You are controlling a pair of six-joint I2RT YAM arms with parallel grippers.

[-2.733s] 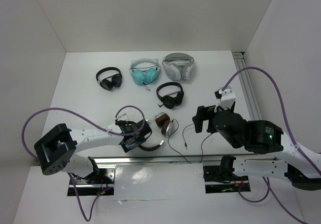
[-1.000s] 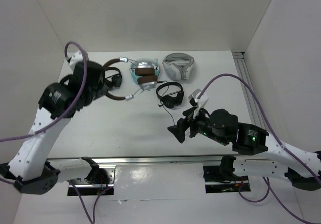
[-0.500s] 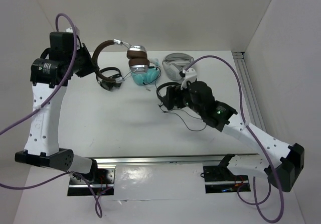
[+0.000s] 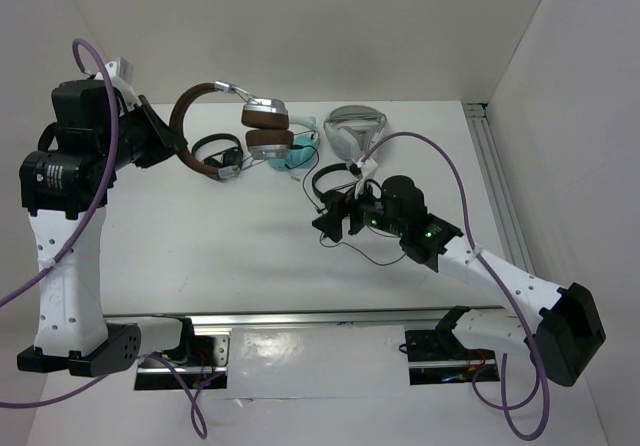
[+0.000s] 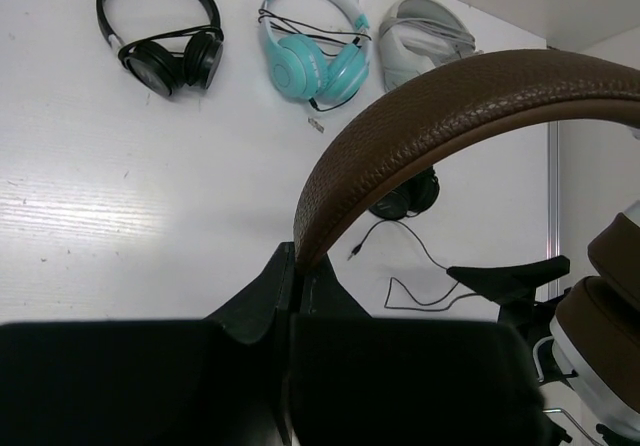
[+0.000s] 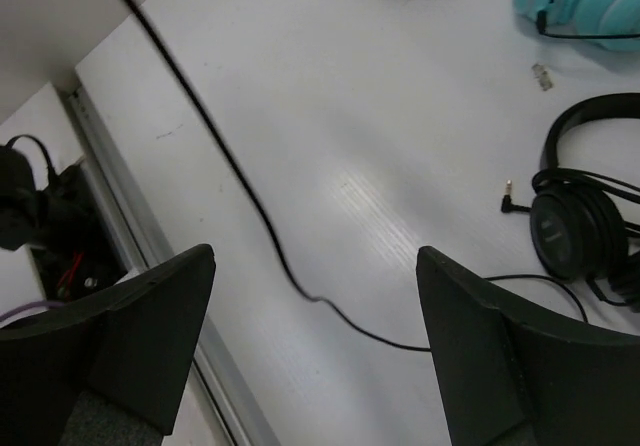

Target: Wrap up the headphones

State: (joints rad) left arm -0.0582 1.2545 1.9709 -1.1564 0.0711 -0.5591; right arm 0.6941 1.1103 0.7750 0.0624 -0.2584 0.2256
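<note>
The left gripper (image 5: 293,266) clamps the brown band of the headphones (image 4: 262,126), held aloft at far left. The right gripper (image 6: 312,266) hangs spread wide, the cable (image 6: 250,201) running loose between its fingers.

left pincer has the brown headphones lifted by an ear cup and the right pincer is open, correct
Not by an ear cup: the left wrist view shows the left pincer clamped on the leather headband of the lifted brown headphones. The right pincer is open, as you said.
</note>
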